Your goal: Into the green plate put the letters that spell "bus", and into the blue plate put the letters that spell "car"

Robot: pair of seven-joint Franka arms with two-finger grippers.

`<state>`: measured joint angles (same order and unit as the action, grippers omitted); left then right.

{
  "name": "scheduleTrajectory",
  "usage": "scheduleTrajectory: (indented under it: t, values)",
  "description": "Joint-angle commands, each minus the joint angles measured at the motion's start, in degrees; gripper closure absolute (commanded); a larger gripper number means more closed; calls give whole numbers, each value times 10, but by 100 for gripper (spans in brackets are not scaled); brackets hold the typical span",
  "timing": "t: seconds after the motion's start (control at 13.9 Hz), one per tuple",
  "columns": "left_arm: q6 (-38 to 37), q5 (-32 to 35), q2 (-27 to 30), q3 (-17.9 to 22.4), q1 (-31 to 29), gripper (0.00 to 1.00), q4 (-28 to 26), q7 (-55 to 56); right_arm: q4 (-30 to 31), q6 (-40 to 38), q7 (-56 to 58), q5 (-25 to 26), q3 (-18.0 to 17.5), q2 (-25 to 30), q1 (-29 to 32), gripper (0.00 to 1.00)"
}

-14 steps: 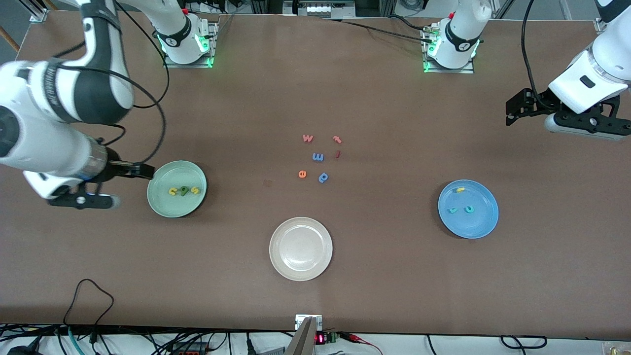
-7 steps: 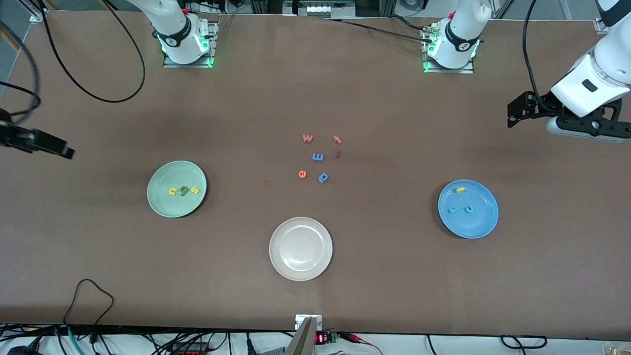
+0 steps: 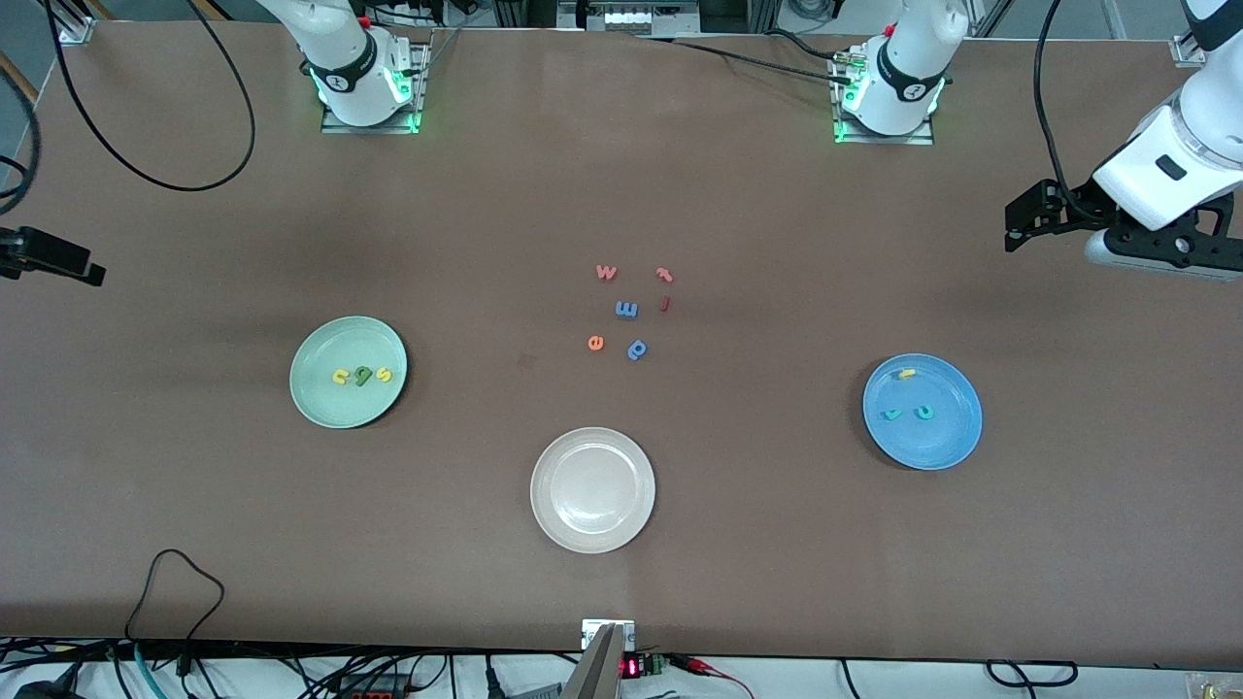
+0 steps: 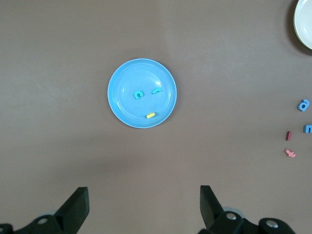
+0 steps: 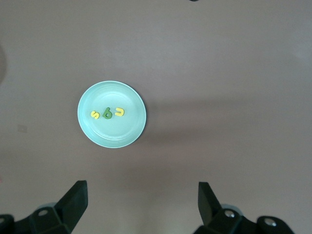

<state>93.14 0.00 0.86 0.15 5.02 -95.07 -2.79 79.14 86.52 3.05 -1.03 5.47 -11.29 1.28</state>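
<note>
Front view: left gripper (image 3: 1020, 216) raised over bare table at the left arm's end, jaws spread wide, nothing held. Blue plate (image 3: 947, 442) lies on the table near it, carrying 3 letters: teal c (image 3: 924, 412), teal r (image 3: 890, 415), yellow l (image 3: 906, 373). Right gripper (image 3: 58, 260) at the right arm's end, empty. Green plate (image 3: 325, 408) near it holds yellow u (image 3: 341, 377), green b (image 3: 362, 375), yellow s (image 3: 385, 374) in a row. Off-white plate (image 3: 592, 490) and 6 loose letters between the 2 plates.

Left wrist view: fingers (image 4: 78, 209) parted wide, blue plate (image 4: 122, 105) well apart from them.

Right wrist view: fingers (image 5: 75, 202) parted wide, green plate (image 5: 131, 131) well apart from them.
</note>
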Motion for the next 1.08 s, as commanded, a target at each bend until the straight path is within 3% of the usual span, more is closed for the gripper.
scheduleTrajectory:
  t: [0.0,0.22,0.36,1.0]
  values:
    - [-10,-3,-7,-1,-2,0,17,-8,65,48,0,11,2,45,-10,0]
    - [-10,-3,-6,-2,-2,0,17,-9,165,105,-1,11,1,109,-10,0]
    - [-10,-2,-6,-2,-2,0,17,-9,188,94,-2,13,-2,134,-11,0]
    - [-10,-2,-6,-6,-1,0,17,-9,189,68,-5,13,-3,143,-11,0]
